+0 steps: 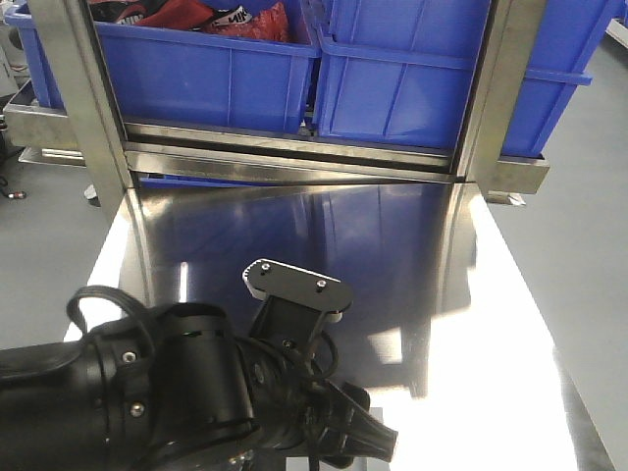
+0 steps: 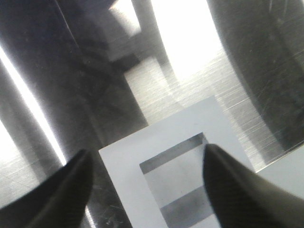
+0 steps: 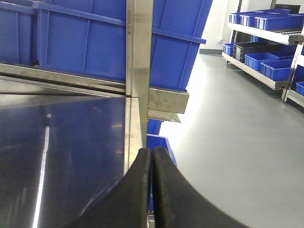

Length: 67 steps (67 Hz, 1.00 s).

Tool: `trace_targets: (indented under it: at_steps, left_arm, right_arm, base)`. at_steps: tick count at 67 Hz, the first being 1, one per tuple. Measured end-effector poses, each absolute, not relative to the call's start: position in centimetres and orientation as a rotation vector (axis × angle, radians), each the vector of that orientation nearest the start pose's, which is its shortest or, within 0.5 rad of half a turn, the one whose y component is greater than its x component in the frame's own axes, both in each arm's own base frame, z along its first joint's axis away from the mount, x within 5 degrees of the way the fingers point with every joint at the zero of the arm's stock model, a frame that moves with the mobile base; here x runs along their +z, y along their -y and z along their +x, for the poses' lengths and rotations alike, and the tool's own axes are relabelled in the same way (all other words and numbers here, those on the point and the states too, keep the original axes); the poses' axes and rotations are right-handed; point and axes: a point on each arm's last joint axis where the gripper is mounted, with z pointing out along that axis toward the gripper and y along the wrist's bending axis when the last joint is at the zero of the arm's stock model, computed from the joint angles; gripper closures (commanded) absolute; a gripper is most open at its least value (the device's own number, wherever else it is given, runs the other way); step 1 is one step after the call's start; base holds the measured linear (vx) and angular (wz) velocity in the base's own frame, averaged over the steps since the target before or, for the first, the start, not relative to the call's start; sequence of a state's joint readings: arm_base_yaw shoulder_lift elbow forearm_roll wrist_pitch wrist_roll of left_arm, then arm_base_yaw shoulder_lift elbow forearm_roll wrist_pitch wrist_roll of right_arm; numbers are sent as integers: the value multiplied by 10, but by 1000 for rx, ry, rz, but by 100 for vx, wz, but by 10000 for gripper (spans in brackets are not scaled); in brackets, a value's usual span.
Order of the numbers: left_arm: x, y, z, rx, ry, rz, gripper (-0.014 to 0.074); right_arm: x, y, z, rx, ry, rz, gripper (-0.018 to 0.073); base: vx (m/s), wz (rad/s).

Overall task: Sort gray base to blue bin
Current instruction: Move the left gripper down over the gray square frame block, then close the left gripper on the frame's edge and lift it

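– Under the left end effector (image 2: 146, 149), on the worktop (image 2: 199, 71), lies the gray base (image 2: 166, 137), recess up.
– Grasped?
– No. Wide-open fingers (image 2: 66, 190) straddle it, and its long axis seemingly runs between them. At the right edge, the right end effector (image 3: 152, 190) is pressed closed and empty, so left is nearer.
– Destination?
– A blue bin (image 1: 412, 78), beyond the far edge.
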<state>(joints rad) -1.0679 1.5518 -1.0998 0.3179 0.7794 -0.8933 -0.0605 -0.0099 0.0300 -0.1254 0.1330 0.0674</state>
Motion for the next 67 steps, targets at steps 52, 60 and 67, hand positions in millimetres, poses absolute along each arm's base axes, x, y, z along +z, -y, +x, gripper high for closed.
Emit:
trace_targets:
  at_steps: [52,60,67]
  left_arm:
    - [221,274,172,-140,-2765,450,34]
    - [220,277,172,-166,-2774,438,90]
    - [219,279,171,-186,-2783,434,169]
  right_arm:
    - [192,5,57,-104,-1637,16,568]
    - [192,5,57,-104,-1637,16,568]
    - [192,5,57,-104,-1637,16,568]
  base:
    - [0,0]
    - [0,0]
    - [0,0]
